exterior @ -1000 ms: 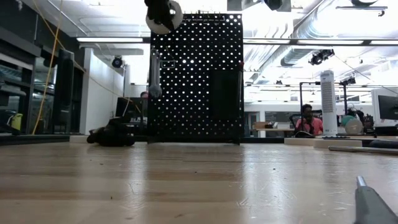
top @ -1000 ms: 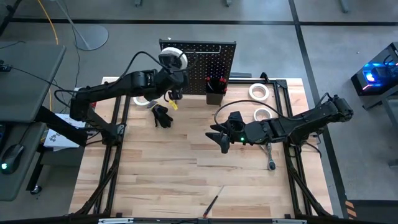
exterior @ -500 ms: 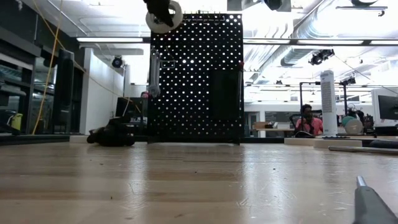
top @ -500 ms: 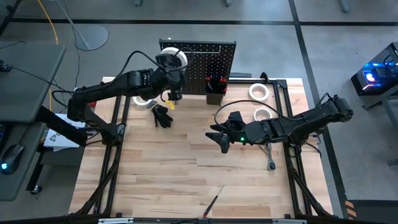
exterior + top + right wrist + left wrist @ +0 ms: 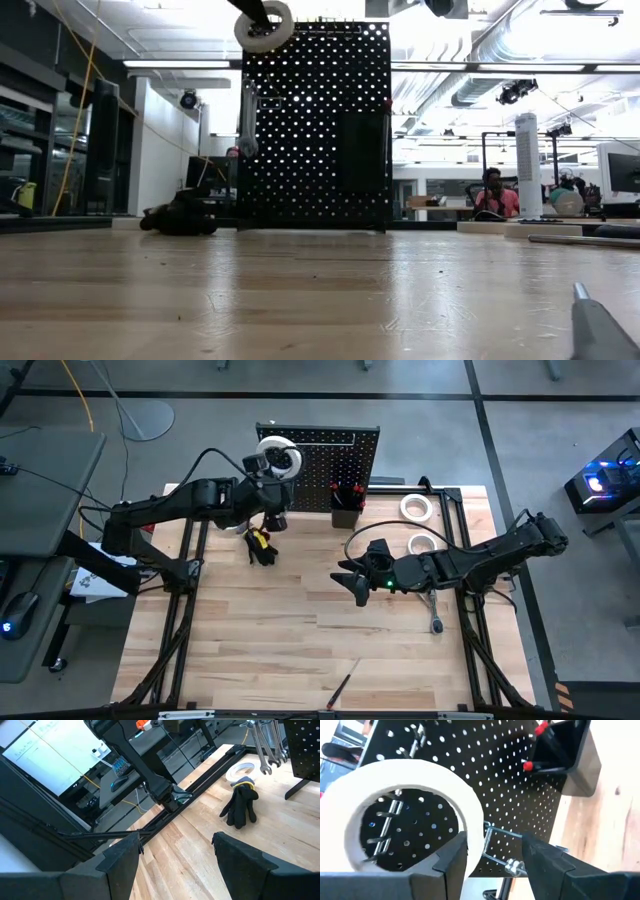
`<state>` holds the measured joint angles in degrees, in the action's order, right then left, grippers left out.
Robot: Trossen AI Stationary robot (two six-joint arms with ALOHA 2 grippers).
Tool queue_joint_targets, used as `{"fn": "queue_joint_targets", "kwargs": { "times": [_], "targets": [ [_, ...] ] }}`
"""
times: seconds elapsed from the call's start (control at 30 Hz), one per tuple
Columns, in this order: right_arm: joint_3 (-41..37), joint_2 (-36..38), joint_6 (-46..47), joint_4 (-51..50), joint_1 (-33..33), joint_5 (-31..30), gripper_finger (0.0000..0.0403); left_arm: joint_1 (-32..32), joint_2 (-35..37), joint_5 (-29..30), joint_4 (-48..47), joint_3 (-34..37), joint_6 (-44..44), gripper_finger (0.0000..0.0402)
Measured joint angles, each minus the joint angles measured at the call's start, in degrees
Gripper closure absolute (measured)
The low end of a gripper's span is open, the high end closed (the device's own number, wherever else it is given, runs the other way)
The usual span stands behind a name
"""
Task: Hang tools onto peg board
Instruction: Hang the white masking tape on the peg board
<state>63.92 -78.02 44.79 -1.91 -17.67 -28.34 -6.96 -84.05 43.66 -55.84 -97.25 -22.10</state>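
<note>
The peg board [image 5: 325,455] stands upright at the table's far edge. A white tape roll [image 5: 410,815] hangs on two metal pegs [image 5: 387,820] near the board's upper left corner; it also shows in the high view as the roll [image 5: 281,459]. My left gripper [image 5: 492,852] is open just in front of the board, and the roll sits beside one finger, not between the two. Silver wrenches [image 5: 246,120] hang at the board's left edge. My right gripper [image 5: 357,586] waits open above the middle of the table. My left gripper has one finger [image 5: 454,862] in front of the roll's lower rim [image 5: 472,837]. I cannot tell whether the finger's outer side touches the rim. Nothing is between the fingers.
A black bin [image 5: 346,512] with red-handled screwdrivers is fixed to the board's front. A black glove [image 5: 262,547] lies near the left arm. Two white tape rolls [image 5: 417,507], [image 5: 428,544] and a ratchet [image 5: 435,615] lie at the right, a screwdriver [image 5: 340,687] at the near edge.
My left gripper has drawn back from the board, toward the table's left and near edges, and has rolled a little. The white tape roll has stayed in place at the board's upper left.
</note>
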Motion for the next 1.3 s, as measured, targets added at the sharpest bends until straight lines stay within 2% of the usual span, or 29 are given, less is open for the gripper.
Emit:
{"fn": "queue_joint_targets", "kwargs": {
  "times": [0.27, 0.43, 0.5, 0.57, 0.63, 0.7, 0.97, 1.3],
  "targets": [
    [0.0, 0.0, -0.05, 0.0, 0.0, 0.0, 0.0158, 3.87, 5.97, 2.54, 0.59, 0.0, 7.17, 0.0233],
    [-0.01, 0.0, -0.24, 0.0, 0.04, -0.08, 0.0158, 4.01, 9.91, 1.87, 6.39, -0.05, 8.14, 0.0241],
    [-0.02, 0.0, -0.26, 0.0, 0.07, -0.12, 0.0158, 3.11, 10.46, 1.63, 8.53, -0.07, 6.34, 0.0264],
    [-0.01, 0.0, -0.25, 0.0, 0.07, -0.18, 0.0158, 1.75, 10.45, 0.65, 10.2, -0.07, 3.96, 0.0307],
    [0.0, 0.0, -0.26, 0.0, 0.04, -0.29, 0.0158, -0.24, 10.1, -2.46, 11.46, -0.07, 2.24, 0.0368],
    [-0.01, 0.0, -0.24, 0.0, 0.04, -0.31, 0.0158, -2.58, 9.38, -6.44, 13.28, -0.07, 2.14, 0.0389],
    [-0.01, 0.01, 0.16, 0.01, -0.37, -0.44, 0.0158, -7.09, 6.13, -13.22, 13.24, -0.02, 1.14, 0.0401],
    [-0.02, 0.02, 0.2, 0.0, -0.35, -0.46, 0.0158, -10.72, 4.11, -12.92, 15.51, -0.02, -4.19, 0.0401]
  ]
}}
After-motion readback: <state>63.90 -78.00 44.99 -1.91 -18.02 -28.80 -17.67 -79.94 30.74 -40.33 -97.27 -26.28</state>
